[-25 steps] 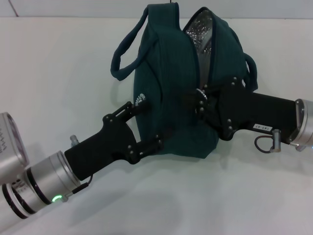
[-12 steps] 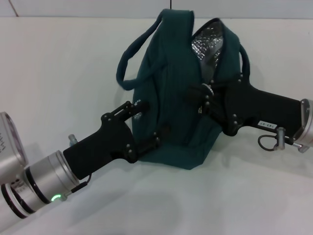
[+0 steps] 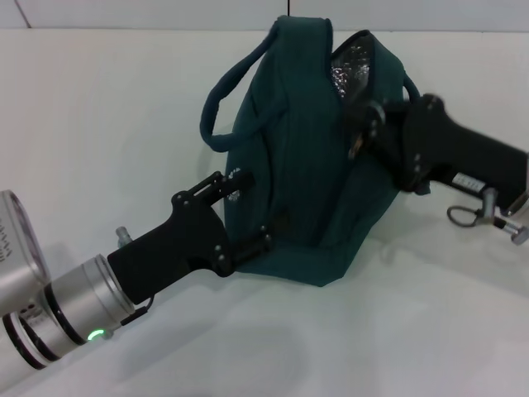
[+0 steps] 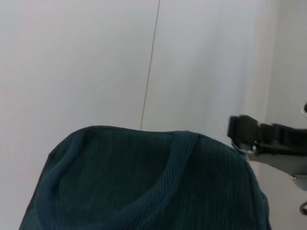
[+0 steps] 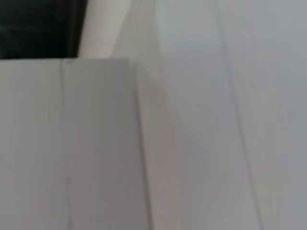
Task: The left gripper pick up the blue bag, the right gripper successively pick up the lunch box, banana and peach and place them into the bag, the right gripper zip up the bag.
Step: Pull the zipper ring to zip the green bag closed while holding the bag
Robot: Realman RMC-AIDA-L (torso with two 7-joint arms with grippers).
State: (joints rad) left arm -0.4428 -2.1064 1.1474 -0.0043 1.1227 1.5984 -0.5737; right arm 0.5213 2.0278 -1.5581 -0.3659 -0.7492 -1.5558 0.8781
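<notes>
The right claw point(image 3: 361, 132) has slid up the zip line since a second ago, from mid-bag to the upper centre-right of the head view, and the blue bag point(image 3: 302, 165) has tipped more upright with it. Nearest the camera, lower left of the frame, the left arm reaches in with its green light glowing, and the left claw point(image 3: 252, 208) sits spread against the bag's near side, one finger up by the white logo, the other down at the bottom edge. The bag stands on the white worktop point(image 3: 124, 116) in the centre, one loop handle point(image 3: 216, 116) arching out to the left. Its mouth gapes at the top, silver lining point(image 3: 351, 62) on show. Right there the right claw noses into the opening by the zip; whether it pinches anything, I cannot tell. In the left wrist view the bag's top point(image 4: 144, 182) fills the lower frame, the right claw point(image 4: 244, 132) beyond it at the right edge.
</notes>
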